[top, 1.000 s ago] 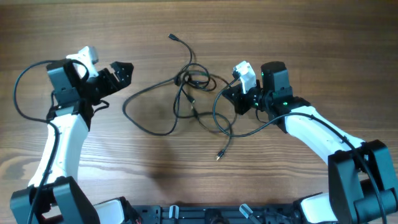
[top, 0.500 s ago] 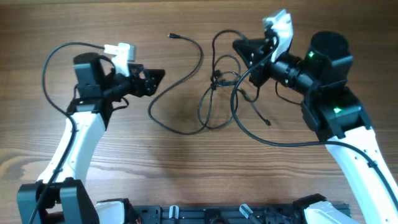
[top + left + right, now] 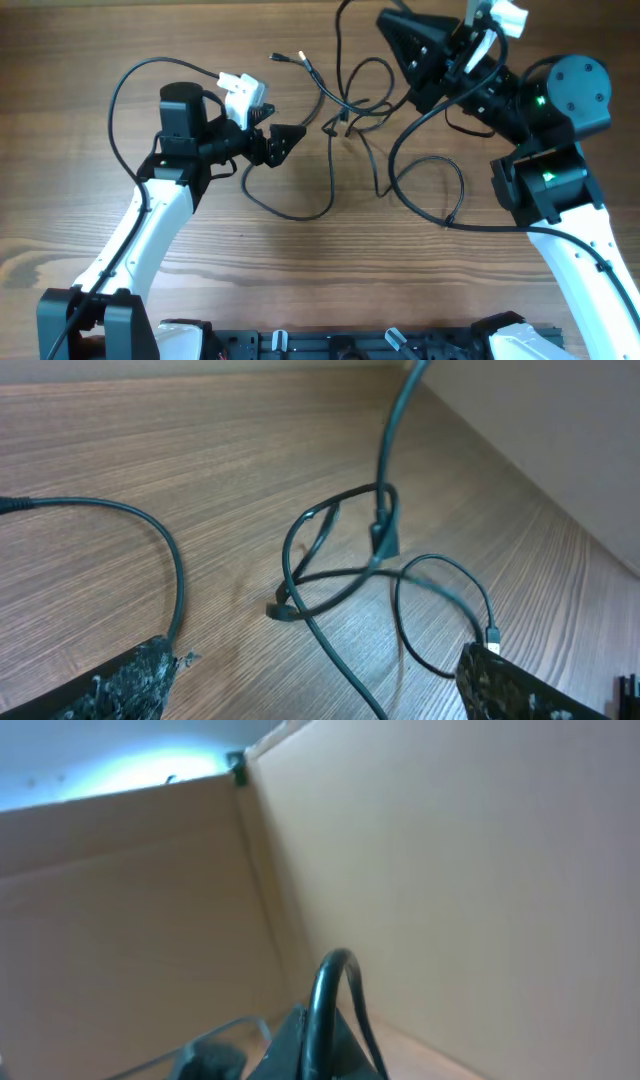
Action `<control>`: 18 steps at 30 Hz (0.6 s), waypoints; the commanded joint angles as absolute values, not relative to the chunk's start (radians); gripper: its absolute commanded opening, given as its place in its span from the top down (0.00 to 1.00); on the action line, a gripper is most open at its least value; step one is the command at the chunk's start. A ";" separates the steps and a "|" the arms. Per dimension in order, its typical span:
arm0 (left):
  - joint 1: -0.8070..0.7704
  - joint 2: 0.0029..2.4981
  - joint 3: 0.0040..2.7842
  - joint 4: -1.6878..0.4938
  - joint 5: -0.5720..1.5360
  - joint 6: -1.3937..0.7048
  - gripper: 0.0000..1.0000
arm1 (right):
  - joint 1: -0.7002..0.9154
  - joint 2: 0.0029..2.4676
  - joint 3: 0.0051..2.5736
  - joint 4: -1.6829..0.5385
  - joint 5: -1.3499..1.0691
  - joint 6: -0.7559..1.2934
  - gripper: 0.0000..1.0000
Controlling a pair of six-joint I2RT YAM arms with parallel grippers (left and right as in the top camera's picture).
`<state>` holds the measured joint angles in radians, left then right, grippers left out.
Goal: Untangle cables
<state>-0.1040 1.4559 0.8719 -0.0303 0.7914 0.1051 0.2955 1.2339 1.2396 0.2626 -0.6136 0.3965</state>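
The cables are thin black cords in a loose tangle [image 3: 345,112] on the wooden table, with plug ends at the far side [image 3: 276,57] and at the right [image 3: 449,221]. My right gripper [image 3: 392,24] is raised at the far edge, shut on one cable strand; in the right wrist view the cable [image 3: 325,990] loops up out of the closed jaws [image 3: 312,1045]. My left gripper [image 3: 288,138] is open just left of the tangle. In the left wrist view the knot [image 3: 340,555] lies ahead of the open fingers [image 3: 320,656], and one strand runs between them.
A long cable loop [image 3: 290,212] trails toward the front left of the tangle. Another loop [image 3: 425,190] lies under my right arm. Thicker black arm wires [image 3: 125,95] arch beside my left arm. Cardboard walls [image 3: 450,870] fill the right wrist view.
My right gripper has risen and moved toward the far edge with its strand, dragging the tangle back. My left gripper has moved right, closer to the tangle.
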 commanded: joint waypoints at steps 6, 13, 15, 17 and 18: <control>-0.129 1.452 0.870 -0.017 0.830 0.130 0.09 | 0.294 1.394 1.265 0.025 -0.385 -0.052 0.96; -0.129 1.452 0.870 -0.018 0.856 0.127 0.11 | 0.295 1.522 1.265 0.241 -0.339 0.058 0.95; -0.129 1.452 0.870 -0.019 0.856 0.127 0.07 | 0.294 1.508 1.265 0.244 -0.249 0.060 0.96; -0.129 1.452 0.870 -0.022 0.856 0.127 0.04 | 0.293 1.494 1.265 0.223 -0.158 0.059 0.96; -0.129 1.452 0.870 -0.027 0.856 0.127 0.03 | 0.291 1.493 1.265 0.216 -0.118 0.059 0.96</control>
<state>-0.1230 1.4559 0.8719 -0.0200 0.8368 0.1154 0.2955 1.5238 1.2572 0.2256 -0.2729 0.0441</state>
